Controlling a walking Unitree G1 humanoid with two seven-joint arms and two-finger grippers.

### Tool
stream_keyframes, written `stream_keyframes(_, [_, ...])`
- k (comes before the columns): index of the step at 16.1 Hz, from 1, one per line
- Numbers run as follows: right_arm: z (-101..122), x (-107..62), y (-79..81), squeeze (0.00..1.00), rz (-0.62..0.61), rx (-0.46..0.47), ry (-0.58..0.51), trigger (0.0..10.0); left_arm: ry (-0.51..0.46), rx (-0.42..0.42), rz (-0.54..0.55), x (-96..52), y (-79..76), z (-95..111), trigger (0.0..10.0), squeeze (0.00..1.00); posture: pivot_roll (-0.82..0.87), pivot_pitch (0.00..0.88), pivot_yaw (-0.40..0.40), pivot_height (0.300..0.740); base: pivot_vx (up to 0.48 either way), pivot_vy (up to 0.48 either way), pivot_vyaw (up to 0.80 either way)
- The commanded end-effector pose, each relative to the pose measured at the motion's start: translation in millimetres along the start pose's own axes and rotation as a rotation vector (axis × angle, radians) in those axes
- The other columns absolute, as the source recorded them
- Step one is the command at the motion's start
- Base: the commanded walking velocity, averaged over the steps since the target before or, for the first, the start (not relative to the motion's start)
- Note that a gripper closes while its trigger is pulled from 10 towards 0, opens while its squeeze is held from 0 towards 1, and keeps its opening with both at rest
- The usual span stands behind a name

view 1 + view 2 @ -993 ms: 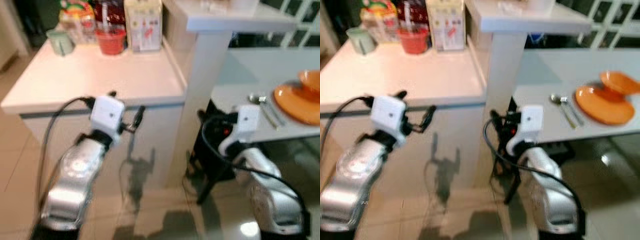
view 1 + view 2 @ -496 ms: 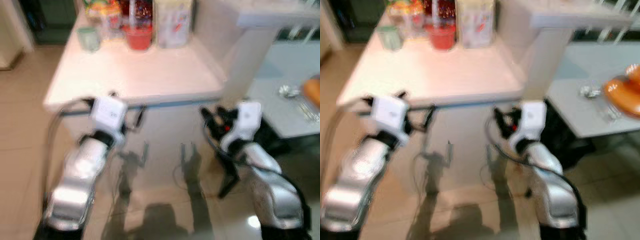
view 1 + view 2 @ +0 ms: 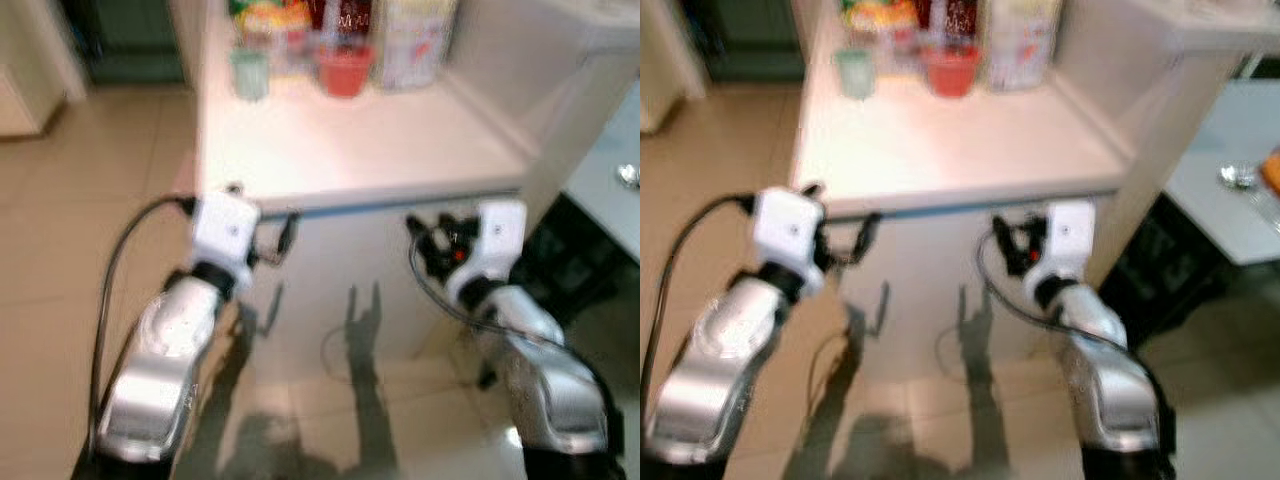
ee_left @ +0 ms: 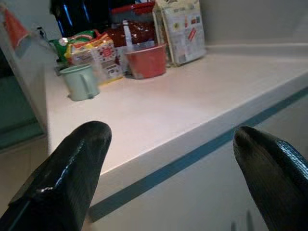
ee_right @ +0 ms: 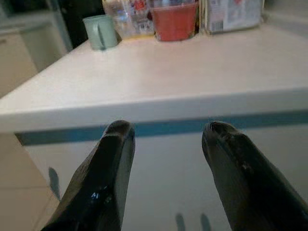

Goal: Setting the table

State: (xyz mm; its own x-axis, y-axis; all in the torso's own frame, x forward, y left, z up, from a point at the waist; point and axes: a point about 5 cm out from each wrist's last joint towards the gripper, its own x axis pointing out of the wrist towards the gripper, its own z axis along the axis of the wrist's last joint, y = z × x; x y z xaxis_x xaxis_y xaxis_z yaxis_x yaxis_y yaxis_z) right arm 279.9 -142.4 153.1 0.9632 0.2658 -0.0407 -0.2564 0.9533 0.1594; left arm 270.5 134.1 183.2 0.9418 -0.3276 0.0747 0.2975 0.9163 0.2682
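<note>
A white counter (image 3: 400, 150) stands in front of me. At its back are a pale green mug (image 3: 248, 72), a red cup (image 3: 345, 72), a printed carton (image 3: 415, 45) and snack packets (image 4: 96, 48). My left gripper (image 3: 262, 207) is open and empty, held just before the counter's front edge, its fingertips (image 4: 91, 137) wide apart. My right gripper (image 3: 430, 238) is also open and empty, level with the blue stripe (image 5: 192, 126) under the counter top. At the far right is the grey dining table (image 3: 1230, 215) with a spoon (image 3: 1238, 176) and an orange plate edge (image 3: 1274, 172).
A white pillar (image 3: 1160, 110) rises between the counter and the dining table. A dark chair or stand (image 3: 1165, 260) sits under the table beside my right arm. Beige tiled floor (image 3: 80, 200) lies open to my left.
The camera has swung left: the counter now sits in the middle and the dining table with its orange plates has slid to the right edge. Both arms keep the same open pose.
</note>
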Motion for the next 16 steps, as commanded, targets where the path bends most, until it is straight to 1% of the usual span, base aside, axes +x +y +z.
stream_keyframes(1, [6, 1.3, 3.4, 0.0, 0.01, -0.006, -0.025, 10.0, -0.011, 0.018, 0.021, 0.5, 5.3, 3, 10.0, 0.0, 0.07, 0.0, -0.058, 0.74, 0.0, 0.454, 0.0])
stream_keyframes(3, [6, 1.6, 3.1, 0.0, 0.009, -0.007, -0.027, 10.0, -0.028, 0.041, 0.032, 1.8, 6.6, 6, 10.0, 0.0, 0.07, 0.0, -0.057, 0.74, 0.0, 0.0, 0.0])
stream_keyframes(4, [6, 2.2, 3.3, 0.0, 0.009, -0.007, -0.029, 10.0, -0.027, 0.058, 0.038, 2.7, 8.1, 7, 10.0, 0.0, 0.07, 0.0, -0.056, 0.74, 0.0, -0.48, 0.0])
stream_keyframes(5, [6, 2.3, 3.2, 0.0, 0.009, -0.008, -0.03, 10.0, -0.028, 0.055, 0.049, 3.1, 9.4, 7, 10.0, 0.0, 0.07, 0.0, -0.056, 0.74, 0.0, -0.48, 0.0])
stream_keyframes(6, [6, 2.2, 3.0, 0.0, 0.009, -0.008, -0.032, 10.0, -0.028, 0.044, 0.066, 3.2, 11.2, 7, 10.0, 0.0, 0.07, 0.0, -0.056, 0.74, 0.0, -0.48, 0.0])
stream_keyframes(7, [8, 2.9, 2.4, 0.0, 0.006, -0.008, -0.038, 10.0, -0.029, 0.022, 0.096, 3.6, 15.5, 7, 10.0, 0.0, 0.07, 0.0, -0.055, 0.74, 0.0, 0.0, 0.0])
stream_keyframes(10, [17, 6.2, 0.9, 0.0, -0.007, -0.019, -0.072, 10.0, -0.053, -0.01, 0.119, 5.7, 19.2, 12, 10.0, 0.0, 0.07, 0.0, -0.052, 0.74, 0.0, 0.0, 0.0])
stream_keyframes(12, [24, 8.5, -0.9, 0.0, -0.017, -0.04, -0.089, 10.0, -0.091, -0.027, 0.148, 7.8, 21.3, 16, 10.0, 0.0, 0.07, 0.0, -0.052, 0.74, 0.0, 0.0, 0.0])
stream_keyframes(13, [27, 9.9, -1.4, 0.0, -0.016, -0.033, -0.096, 10.0, -0.111, -0.035, 0.168, 9.2, 23.5, 18, 10.0, 0.0, 0.07, 0.0, -0.048, 0.74, 0.0, 0.0, 0.0])
stream_keyframes(14, [29, 10.8, -2.2, 0.0, -0.015, -0.027, -0.101, 10.0, -0.122, -0.047, 0.185, 10.2, 25.7, 20, 10.0, 0.0, 0.07, 0.0, -0.049, 0.74, 0.3, 0.0, 0.0])
stream_keyframes(16, [32, 11.9, -3.5, 0.0, -0.016, -0.028, -0.108, 10.0, -0.124, -0.05, 0.19, 10.9, 27.4, 21, 10.0, 0.0, 0.07, 0.0, -0.051, 0.74, 0.354, 0.0, -0.54])
